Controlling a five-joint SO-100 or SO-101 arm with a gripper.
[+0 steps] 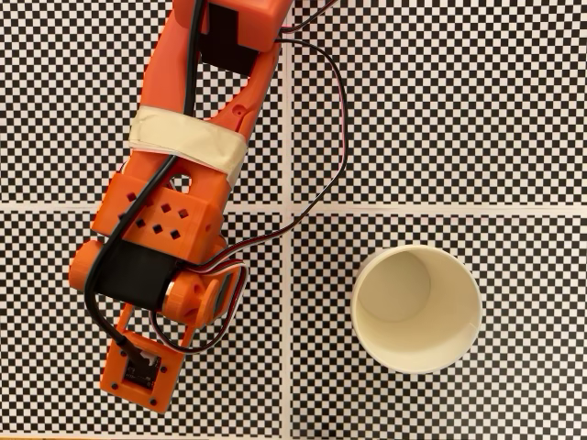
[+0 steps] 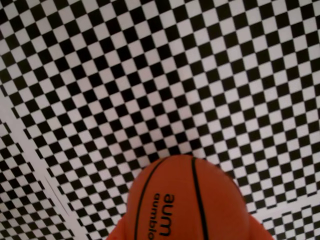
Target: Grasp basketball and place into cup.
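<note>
basketball (image 2: pixel 187 200) sits close under wrist camera, orange finger parts at both its sides | I judge gripper holding it, grip itself hidden | cup (image 1: pixel 417 309) well right of arm (image 1: pixel 174 211) in fixed view | risk: ball slips during swing, or hits rim and tips cup
</note>
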